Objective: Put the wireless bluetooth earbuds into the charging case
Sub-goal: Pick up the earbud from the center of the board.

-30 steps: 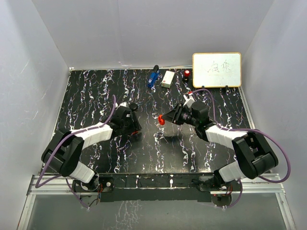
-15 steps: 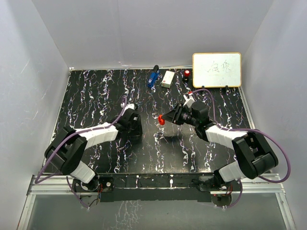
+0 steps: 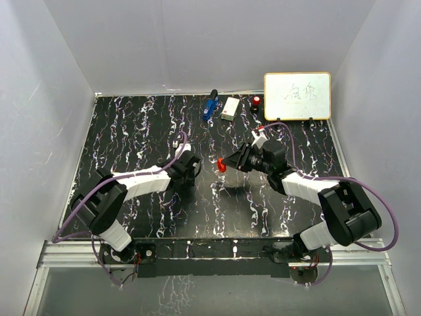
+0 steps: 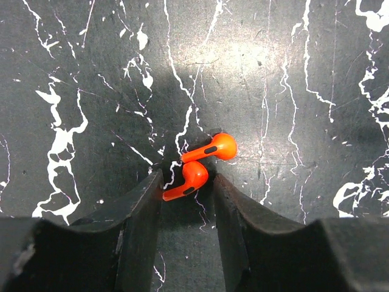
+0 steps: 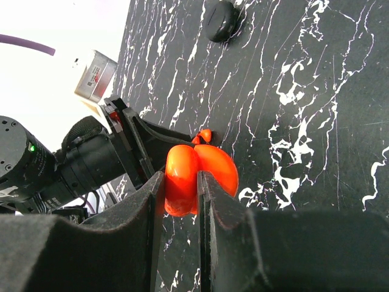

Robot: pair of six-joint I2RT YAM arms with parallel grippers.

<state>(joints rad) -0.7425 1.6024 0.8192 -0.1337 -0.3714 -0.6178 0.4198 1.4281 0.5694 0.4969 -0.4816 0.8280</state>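
Observation:
Two small orange-red earbuds lie side by side on the black marbled table, the nearer earbud and the farther earbud. My left gripper stands low over them, its jaws narrowly apart on either side of the nearer one, whose stem tip touches the left finger. My right gripper is shut on the red charging case, opened into two halves and held well above the table to the right of the earbuds. From above, the case hangs a short way from the left gripper.
A black round disc lies beyond the grippers. At the table's back edge stand a blue object, a white box, a small red-topped piece and a whiteboard. White walls enclose the table.
My left arm has turned its gripper almost on the spot and its jaws have narrowed round the nearer earbud. The right arm and the case have not moved.

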